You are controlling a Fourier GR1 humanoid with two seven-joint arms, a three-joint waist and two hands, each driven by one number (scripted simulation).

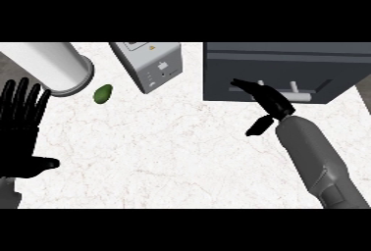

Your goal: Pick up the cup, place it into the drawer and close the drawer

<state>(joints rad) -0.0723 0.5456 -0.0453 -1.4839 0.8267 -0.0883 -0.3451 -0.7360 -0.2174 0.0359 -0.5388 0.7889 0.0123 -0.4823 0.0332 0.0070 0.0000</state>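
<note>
Dark drawer shut, right hand at its handle.
Its fingers reach out angled to the left; the cup (lying sideways) rests far-left on the desk, left hand spread beside.

Drawer unit sits upper right of frame on the counter; right hand is at its front by the handle. Box appliance top centre, small oval object left of it, large cylinder upper left. Left hand at the left edge.
</note>
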